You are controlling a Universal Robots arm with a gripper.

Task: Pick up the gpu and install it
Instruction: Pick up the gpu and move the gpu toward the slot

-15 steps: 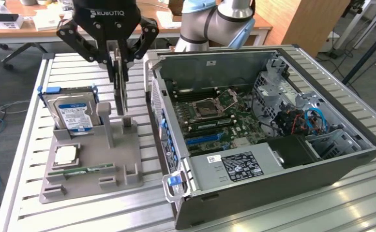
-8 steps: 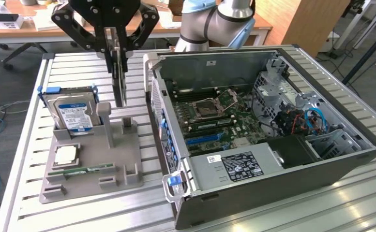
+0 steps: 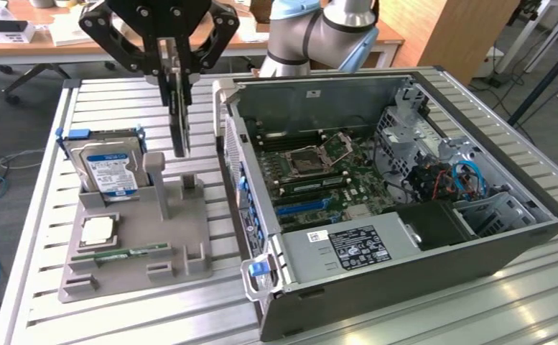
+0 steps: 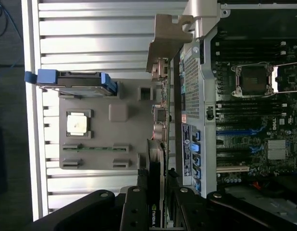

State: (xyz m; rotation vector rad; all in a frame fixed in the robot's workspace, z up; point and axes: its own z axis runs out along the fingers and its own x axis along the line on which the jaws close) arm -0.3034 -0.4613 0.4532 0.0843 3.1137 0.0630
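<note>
Jaws are pinching partway closed on the gpu's top edge, the card hanging upright straight beneath them, above the grey fixture and beside the open computer case, likely so its connector edge is facing down.

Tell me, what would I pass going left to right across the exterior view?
Hard drive → gpu, held by the gripper → motherboard → blue cables.

Wooden desk, grey floor
</note>
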